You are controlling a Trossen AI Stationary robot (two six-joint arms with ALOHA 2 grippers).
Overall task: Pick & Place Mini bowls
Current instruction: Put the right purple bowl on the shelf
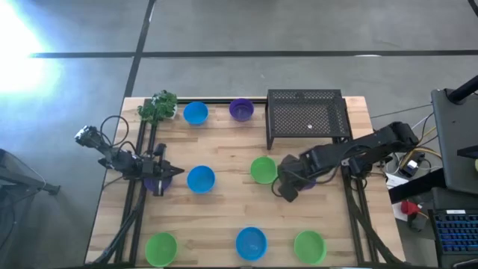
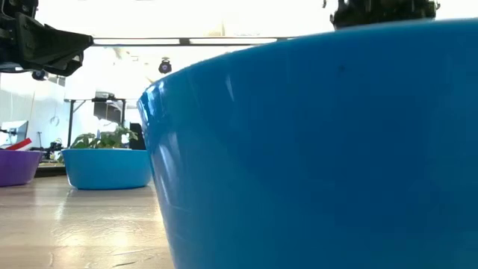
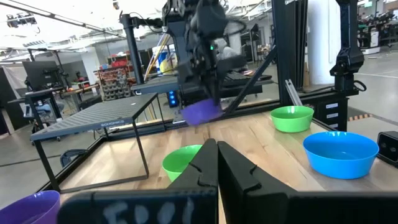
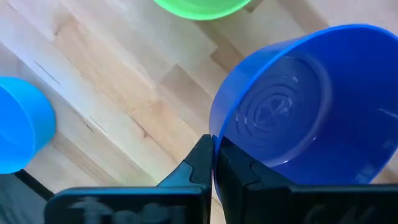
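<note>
- Right gripper, fingers pinching the rim of a small glossy purple-blue plastic bowl, holds it just above the wooden bench, apparently mid-transfer, beside a green bowl.
- Left gripper waits at the bench's left, fingers pressed together.

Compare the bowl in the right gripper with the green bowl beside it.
The held bowl is bluish-purple; the green bowl is green. The held bowl hangs tilted above the table, its rim pinched by the right gripper; the green bowl sits upright on it, untouched. Both look alike in size.
</note>
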